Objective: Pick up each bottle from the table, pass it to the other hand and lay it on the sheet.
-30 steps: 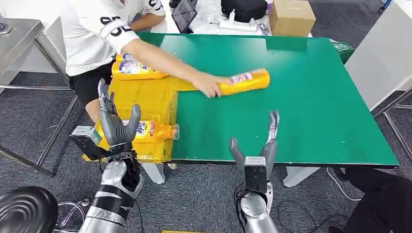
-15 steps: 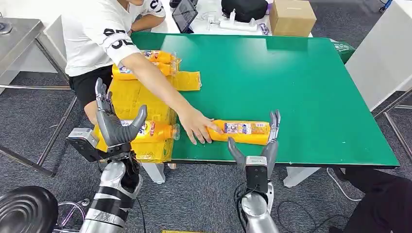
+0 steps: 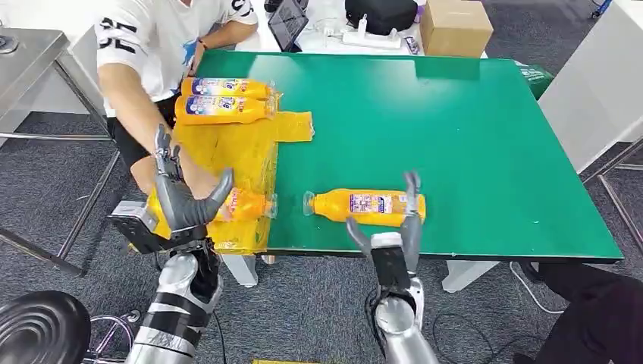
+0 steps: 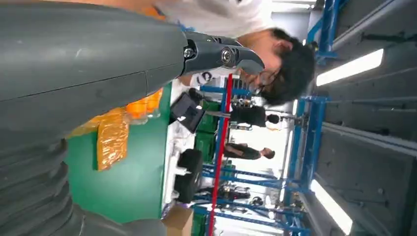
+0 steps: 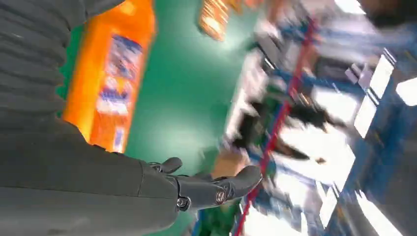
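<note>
Orange bottle [image 3: 368,206] lies near the green table's [image 3: 485,152] front edge, right hand's [image 3: 387,235] fingers [image 3: 412,199] spread wide beside it.

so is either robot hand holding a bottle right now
No. The right robot hand is open beside the bottle on the table; the left robot hand is open and empty.
</note>
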You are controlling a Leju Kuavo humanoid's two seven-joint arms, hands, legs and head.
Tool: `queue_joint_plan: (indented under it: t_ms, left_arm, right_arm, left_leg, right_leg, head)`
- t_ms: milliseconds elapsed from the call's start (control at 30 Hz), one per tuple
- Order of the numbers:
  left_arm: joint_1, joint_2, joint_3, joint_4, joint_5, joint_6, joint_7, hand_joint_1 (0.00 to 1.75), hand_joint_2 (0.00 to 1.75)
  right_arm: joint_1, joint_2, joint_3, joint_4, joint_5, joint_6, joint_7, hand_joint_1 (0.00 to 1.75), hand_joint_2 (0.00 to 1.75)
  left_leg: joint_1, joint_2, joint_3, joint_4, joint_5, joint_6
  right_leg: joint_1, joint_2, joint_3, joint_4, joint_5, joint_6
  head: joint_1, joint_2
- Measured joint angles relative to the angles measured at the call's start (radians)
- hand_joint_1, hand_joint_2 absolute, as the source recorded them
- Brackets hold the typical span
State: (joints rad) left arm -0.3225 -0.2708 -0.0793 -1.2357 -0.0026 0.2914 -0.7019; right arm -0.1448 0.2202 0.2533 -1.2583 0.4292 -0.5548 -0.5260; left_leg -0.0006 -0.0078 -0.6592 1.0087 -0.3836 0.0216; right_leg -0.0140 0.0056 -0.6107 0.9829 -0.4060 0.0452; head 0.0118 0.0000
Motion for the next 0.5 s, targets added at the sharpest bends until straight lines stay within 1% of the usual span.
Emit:
queue_joint_plan:
  t_ms: [133, 267, 367, 500]
  left_arm:
    - [-0.004, 0.005, 0.0, 0.023, -0.041, 0.011, 0.0, 0.0, 1.75]
    - [-0.016, 0.009, 0.0, 0.05, -0.073, 0.011, 0.0, 0.0, 1.75]
    - [-0.022, 0.011, 0.0, 0.067, -0.078, 0.009, 0.0, 0.0, 1.75]
    - [-0.023, 0.013, 0.0, 0.071, -0.079, 0.009, 0.0, 0.0, 1.75]
  right_arm:
    - [-0.108, -0.051, -0.003, 0.118, 0.137, 0.078, 0.154, 0.0, 1.75]
    - [-0.255, -0.107, -0.003, 0.275, 0.251, 0.2, 0.287, 0.0, 1.75]
    - [-0.338, -0.136, -0.003, 0.358, 0.264, 0.224, 0.307, 0.0, 1.75]
    - [-0.351, -0.141, -0.003, 0.377, 0.266, 0.226, 0.309, 0.0, 1.75]
  left_leg:
    - [0.0, 0.0, 0.0, 0.0, 0.001, 0.001]
    - [-0.001, 0.0, 0.0, 0.0, 0.003, 0.001]
    - [-0.001, 0.0, 0.0, 0.0, 0.004, 0.002]
    - [-0.001, 0.0, 0.0, 0.0, 0.004, 0.002]
  right_leg:
    - [0.0, 0.0, 0.0, 0.0, 0.001, 0.001]
    - [0.0, 0.0, 0.0, 0.0, 0.003, 0.003]
    - [0.0, 0.0, 0.0, 0.0, 0.003, 0.003]
    - [0.0, 0.0, 0.0, 0.0, 0.003, 0.003]
  head:
    - [0.0, 0.0]
    - [0.0, 0.0]
    - [0.0, 0.0]
    - [0.0, 0.0]
